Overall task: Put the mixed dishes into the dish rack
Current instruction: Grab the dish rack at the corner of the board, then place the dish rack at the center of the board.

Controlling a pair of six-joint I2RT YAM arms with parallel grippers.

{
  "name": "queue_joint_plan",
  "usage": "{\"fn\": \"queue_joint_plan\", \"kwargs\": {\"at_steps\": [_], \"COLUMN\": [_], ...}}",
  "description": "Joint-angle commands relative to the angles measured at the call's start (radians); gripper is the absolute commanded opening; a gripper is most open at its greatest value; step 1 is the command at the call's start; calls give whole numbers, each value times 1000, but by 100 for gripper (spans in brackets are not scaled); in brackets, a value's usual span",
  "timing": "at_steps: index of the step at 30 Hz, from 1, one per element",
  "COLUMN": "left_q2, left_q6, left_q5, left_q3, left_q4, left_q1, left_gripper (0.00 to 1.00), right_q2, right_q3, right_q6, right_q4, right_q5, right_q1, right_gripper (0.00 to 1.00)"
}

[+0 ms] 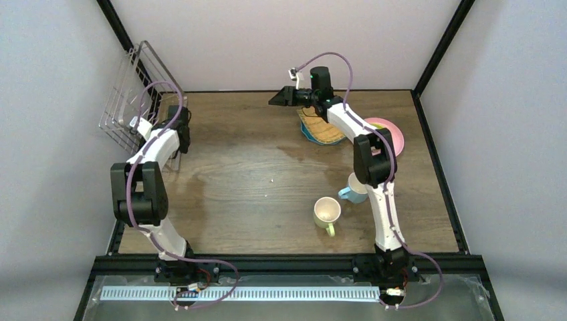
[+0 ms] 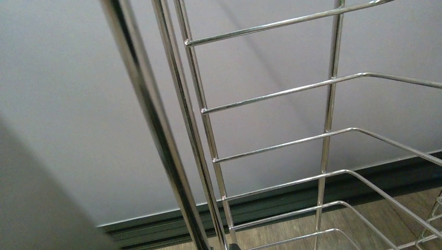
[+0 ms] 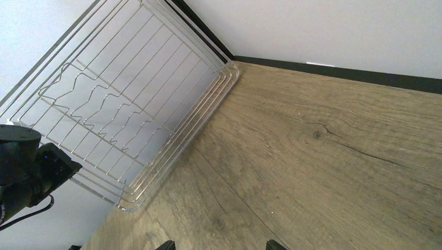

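The dish rack [image 1: 132, 88], a silver wire basket, is tipped up on its edge against the left wall at the back left. My left gripper [image 1: 178, 112] sits at its lower rim. In the left wrist view the rack's wires [image 2: 208, 130] run right down into the jaws, which look shut on the rim. My right gripper [image 1: 281, 99] hovers open above the back middle of the table, its fingertips [image 3: 166, 245] wide apart over bare wood. A tan woven plate [image 1: 325, 131] lies on a teal plate [image 1: 305, 132], with a pink plate [image 1: 394, 137] beside them.
A pale yellow-green mug [image 1: 327, 212] and a light-blue mug [image 1: 352, 192] stand upright at the front right, close to my right arm's lower link. The right wrist view shows the rack [image 3: 130, 104] leaning in the corner, with my left arm [image 3: 26, 166] at its edge.
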Motion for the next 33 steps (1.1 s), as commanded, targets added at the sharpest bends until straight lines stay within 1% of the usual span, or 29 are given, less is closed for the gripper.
{"fn": "queue_joint_plan", "kwargs": {"at_steps": [1, 3, 4, 10, 17, 22, 29, 33], "left_q2": [-69, -78, -82, -112, -135, -152, -206, -245], "left_q6": [11, 11, 10, 10, 3, -29, -65, -86], "left_q5": [-77, -84, -87, -81, -55, 9, 140, 189], "left_q3": [0, -1, -3, -12, -16, -12, -6, -8], "left_q4": [-19, -32, -38, -62, -99, -147, -199, -234], "left_q1": [-41, -44, -80, -125, -189, -228, -255, -269], "left_gripper": [3, 3, 3, 3, 3, 3, 3, 3], "right_q2": [-64, -78, -85, -132, -186, -219, -259, -274], "right_q3": [-40, -63, -74, -141, -178, -178, -168, -160], "right_q6": [-21, -14, -11, -9, -53, -83, -109, -121], "right_q4": [39, 54, 62, 78, 1, -100, -193, -231], "right_q5": [-1, 1, 2, 22, 82, 134, 183, 198], "right_q1": [1, 1, 2, 1, 2, 2, 1, 1], "right_gripper": [99, 99, 99, 99, 99, 99, 99, 99]}}
